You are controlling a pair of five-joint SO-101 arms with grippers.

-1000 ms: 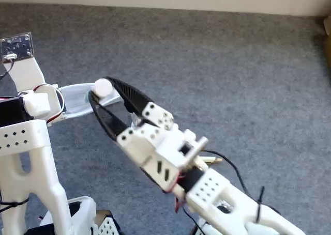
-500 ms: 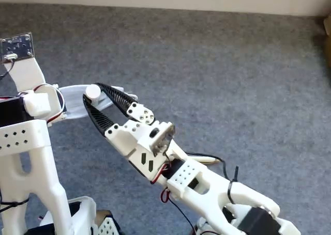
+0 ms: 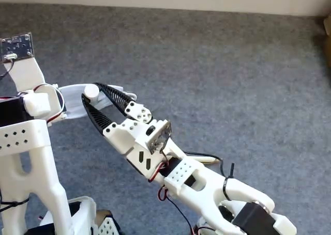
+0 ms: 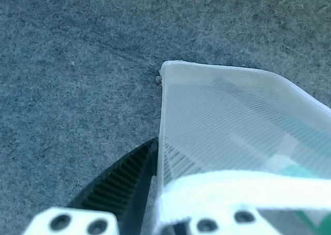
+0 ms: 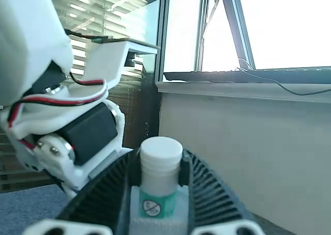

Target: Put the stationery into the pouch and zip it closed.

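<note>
The right gripper [image 3: 91,94] is closed on a white-capped plastic glue stick with a green label [image 5: 161,160]. Its cap is over the mouth of the translucent white mesh pouch [image 4: 227,126], and the left gripper [image 4: 158,186] is clamped on that pouch. I think the pouch mouth may be too narrow. Then the stick could press on the mesh, fold it, and fall beside the pouch.

right end effector [image 3: 89,94] | clamped on white-capped tube [image 3: 92,90] | over pouch [image 3: 72,102] mouth
</note>
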